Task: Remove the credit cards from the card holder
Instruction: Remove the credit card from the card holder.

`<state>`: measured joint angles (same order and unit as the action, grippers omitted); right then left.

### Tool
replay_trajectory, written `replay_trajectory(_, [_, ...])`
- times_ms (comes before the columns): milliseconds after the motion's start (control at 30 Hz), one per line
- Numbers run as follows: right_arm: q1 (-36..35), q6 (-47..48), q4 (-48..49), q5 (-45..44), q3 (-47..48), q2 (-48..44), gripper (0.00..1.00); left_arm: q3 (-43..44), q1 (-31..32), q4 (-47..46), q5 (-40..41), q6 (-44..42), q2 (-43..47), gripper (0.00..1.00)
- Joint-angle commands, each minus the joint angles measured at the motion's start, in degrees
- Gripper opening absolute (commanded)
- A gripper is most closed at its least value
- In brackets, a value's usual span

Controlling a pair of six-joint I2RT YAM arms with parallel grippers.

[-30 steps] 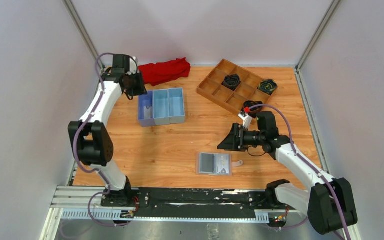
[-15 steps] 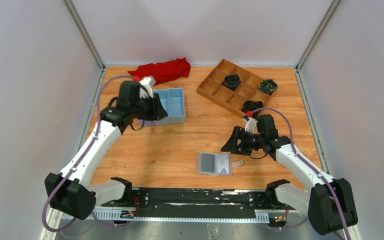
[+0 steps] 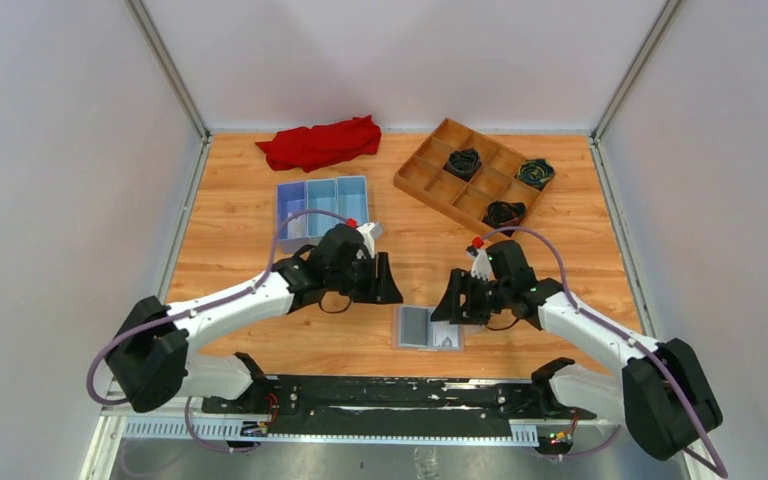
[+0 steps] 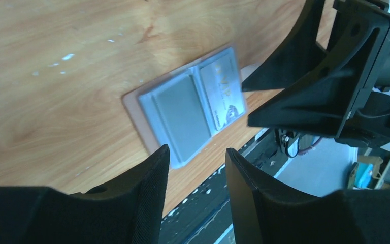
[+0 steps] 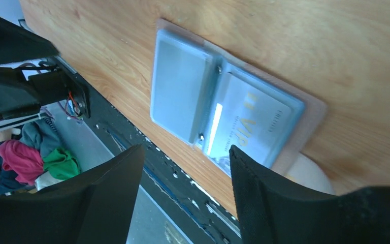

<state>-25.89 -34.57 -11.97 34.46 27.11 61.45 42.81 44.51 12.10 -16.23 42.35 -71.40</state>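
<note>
The card holder [image 3: 430,327] lies open and flat near the table's front edge, its grey inside facing up. In its right panel sits a pale credit card [image 5: 254,116] with "VIP" printed on it, also visible in the left wrist view as a credit card [image 4: 224,87]; the left panel [image 5: 180,89] shows plain grey. Other credit cards do not show. My left gripper [image 3: 387,284] hovers just up and left of the holder, open and empty. My right gripper [image 3: 448,304] hangs open over the holder's upper right edge, touching nothing. From the left wrist, the card holder [image 4: 185,112] lies beyond my open left gripper [image 4: 197,157].
A blue three-compartment tray [image 3: 323,212] stands behind the left arm. A wooden grid tray [image 3: 438,158] at the back right holds black coiled items. A red cloth [image 3: 320,143] lies at the back. The black base rail [image 3: 380,390] runs just in front of the holder.
My left arm swung from the back left near the blue tray down to the card holder, its jaws widening. My right gripper lowered over the holder's edge.
</note>
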Motion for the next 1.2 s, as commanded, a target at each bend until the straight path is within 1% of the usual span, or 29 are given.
replay_trajectory(0, [-4.03,-5.87,8.07,-0.64,-1.97,3.40,0.58,0.78,4.34,-6.70,2.47,4.36,-4.33,0.50])
replay_trajectory(100, [-4.34,-8.32,13.17,0.01,-3.31,6.45,0.41,0.65,5.32,-8.50,2.24,5.42,-6.75,0.50])
replay_trajectory(167, [-4.30,-8.92,14.78,0.00,-3.59,8.09,0.36,-0.36,5.32,-10.26,2.16,6.46,-7.54,0.51])
replay_trajectory(233, [-4.34,-9.41,16.18,0.28,-3.86,9.13,0.35,-0.90,5.32,-10.43,2.23,6.69,-8.35,0.51])
replay_trajectory(400, [-4.30,-9.21,17.83,0.93,-3.67,11.90,0.34,-2.15,5.32,-10.45,2.16,6.95,-8.93,0.53])
replay_trajectory(500, [-4.32,-9.42,19.31,1.56,-3.88,13.78,0.34,-2.78,5.31,-10.64,1.75,7.21,-9.45,0.56])
replay_trajectory(600, [-4.25,-9.59,19.38,0.98,-3.94,14.14,0.32,-2.54,5.41,-10.65,0.53,7.31,-10.56,0.58])
replay_trajectory(633, [-4.18,-9.37,17.96,0.40,-3.68,13.58,0.31,-2.29,5.41,-10.62,-0.10,7.23,-10.82,0.58])
replay_trajectory(700, [-4.22,-7.00,11.32,-2.83,-1.81,10.83,0.30,-1.97,5.65,-10.66,-1.05,7.16,-11.20,0.59])
replay_trajectory(767, [-4.17,-4.26,4.41,-7.62,-0.22,6.33,0.31,-1.94,5.84,-10.66,-1.11,7.13,-11.34,0.61])
replay_trajectory(833, [-3.46,-2.17,0.25,-11.07,0.41,2.51,0.34,-2.02,5.94,-10.64,-1.02,7.13,-11.94,0.61])
replay_trajectory(1000, [0.62,-1.28,-1.95,-11.79,-2.47,-0.56,0.37,-1.53,6.26,-10.69,-1.81,6.63,-14.12,0.62])
replay_trajectory(1167, [0.93,-1.94,-1.20,-11.09,-4.81,-0.15,0.37,-0.91,6.77,-11.04,-2.02,6.44,-16.07,0.62])
